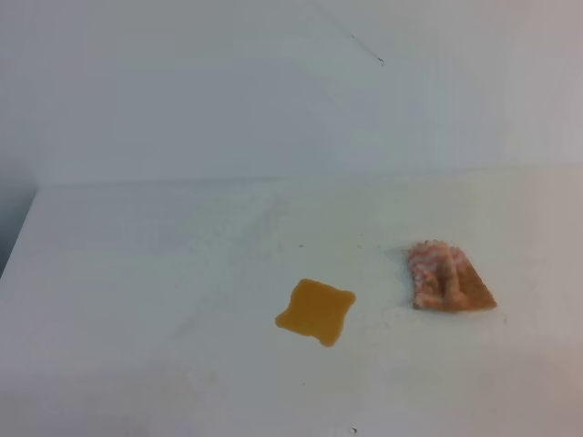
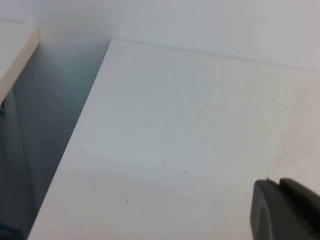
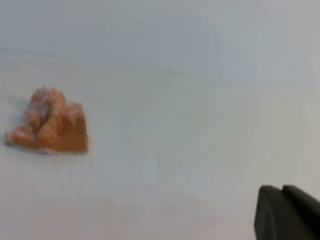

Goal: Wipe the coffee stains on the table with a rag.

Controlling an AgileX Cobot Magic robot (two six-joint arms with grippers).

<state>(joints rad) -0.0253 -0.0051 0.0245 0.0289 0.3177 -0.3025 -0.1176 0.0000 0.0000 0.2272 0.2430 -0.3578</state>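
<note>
Rag (image 1: 449, 278) lies crumpled on the tabletop (image 1: 164, 300), right of the stain (image 1: 316, 311), untouched. Right end effector (image 3: 287, 212) hangs well apart from it, closed and empty; left end effector's (image 2: 285, 207) opening can't be judged.

Coffee stains (image 1: 316, 311) mid-worktop (image 1: 146, 300); rag (image 1: 448, 278) lies to their right, apart, slightly farther back.

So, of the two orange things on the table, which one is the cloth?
The rag, the right one: wrinkled, fuzzy, raised. The coffee stains, left of it, lie flat and glossy.
</note>
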